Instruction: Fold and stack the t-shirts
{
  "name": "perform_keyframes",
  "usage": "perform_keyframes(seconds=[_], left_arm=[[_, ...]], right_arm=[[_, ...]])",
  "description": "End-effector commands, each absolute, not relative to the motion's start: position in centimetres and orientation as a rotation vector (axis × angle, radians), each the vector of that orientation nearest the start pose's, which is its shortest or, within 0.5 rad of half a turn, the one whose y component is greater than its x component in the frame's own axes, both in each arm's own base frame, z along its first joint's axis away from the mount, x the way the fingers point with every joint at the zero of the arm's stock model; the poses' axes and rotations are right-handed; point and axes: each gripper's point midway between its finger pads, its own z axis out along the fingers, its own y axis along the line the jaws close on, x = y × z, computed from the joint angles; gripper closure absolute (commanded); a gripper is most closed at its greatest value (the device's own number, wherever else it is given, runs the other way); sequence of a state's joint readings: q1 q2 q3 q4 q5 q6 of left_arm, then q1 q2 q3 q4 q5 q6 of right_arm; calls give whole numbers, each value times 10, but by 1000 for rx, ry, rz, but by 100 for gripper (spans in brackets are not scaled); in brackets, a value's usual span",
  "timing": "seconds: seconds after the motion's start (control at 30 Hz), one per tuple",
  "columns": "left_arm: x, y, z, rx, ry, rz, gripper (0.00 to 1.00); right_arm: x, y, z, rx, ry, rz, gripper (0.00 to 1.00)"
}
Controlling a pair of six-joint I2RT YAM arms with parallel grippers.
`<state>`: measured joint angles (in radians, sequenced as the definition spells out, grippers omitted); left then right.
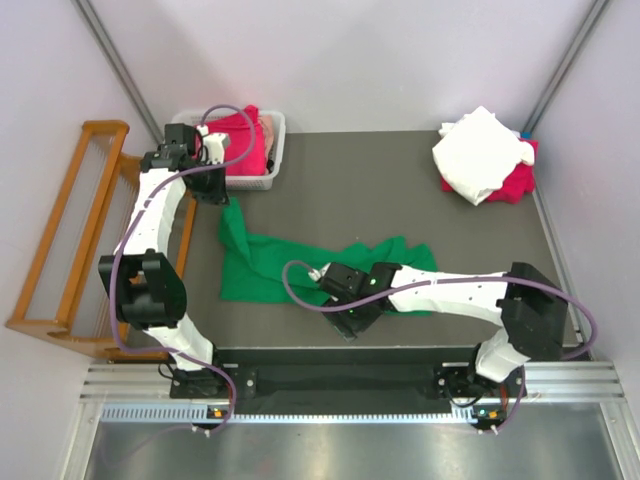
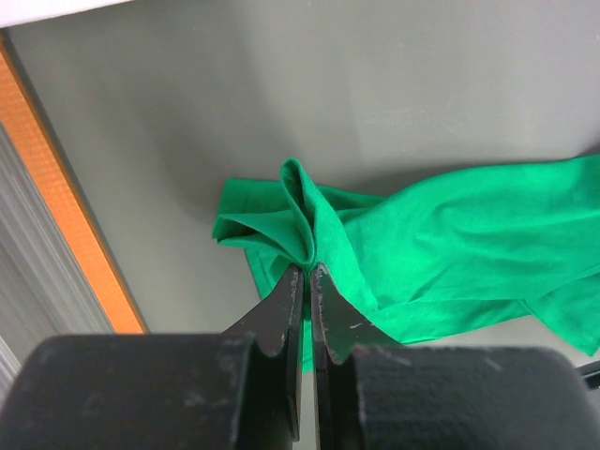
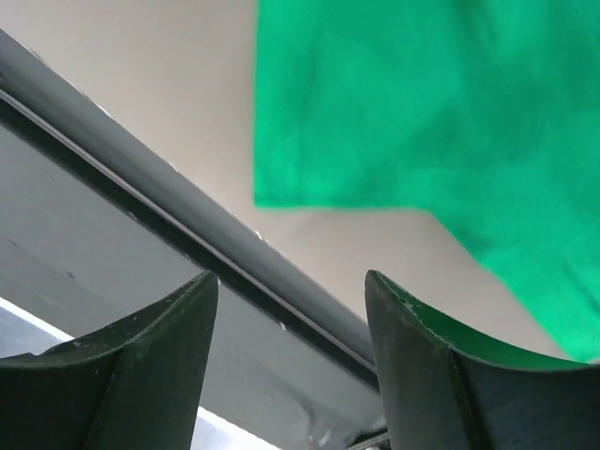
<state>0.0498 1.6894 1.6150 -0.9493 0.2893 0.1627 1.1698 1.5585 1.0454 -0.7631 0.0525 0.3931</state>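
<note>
Green t-shirt (image 1: 268, 272) runs left-right; left jaws pinch perhaps its sleeve; right jaws parted.

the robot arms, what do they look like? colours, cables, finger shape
Both the left arm and the right arm have white shells with chunky black joint housings, and a purple cable loops loosely along each. The left gripper has flat matte black fingers tapering to narrow tips; the right gripper has the same black fingers with curved, pointed ends.
</note>
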Motion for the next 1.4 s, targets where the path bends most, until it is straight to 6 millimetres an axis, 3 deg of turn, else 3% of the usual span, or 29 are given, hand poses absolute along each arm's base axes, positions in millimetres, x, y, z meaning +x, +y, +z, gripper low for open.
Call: perform_keyframes(seconds=[0.0,0.27,0.47,0.67,0.73,0.87,0.9,1.07,1.37], left_arm=[[399,-28,204,252,2470,-286,100],[399,-25,209,248,2454,-262,100],[399,-23,215,260,2438,-238,100],[400,-24,218,255,2429,-244,100],[400,-24,218,252,2430,-244,100],[401,-23,220,249,2427,-232,100],[401,-22,221,250,2427,-229,100],[403,-22,221,249,2430,-233,100],[401,-24,217,257,2439,-237,100]], right_arm=[[123,316,78,-1100,2527,334,35],[141,336,58,-1102,2350,351,35],[142,318,35,-1063,2305,327,37],[146,316,36,-1030,2289,319,39],[146,316,37,-1023,2285,327,45],[146,314,36,-1014,2291,322,67],[146,314,36,-1008,2291,324,67],[143,310,34,-1013,2308,315,61],[135,300,49,-1021,2309,331,53]])
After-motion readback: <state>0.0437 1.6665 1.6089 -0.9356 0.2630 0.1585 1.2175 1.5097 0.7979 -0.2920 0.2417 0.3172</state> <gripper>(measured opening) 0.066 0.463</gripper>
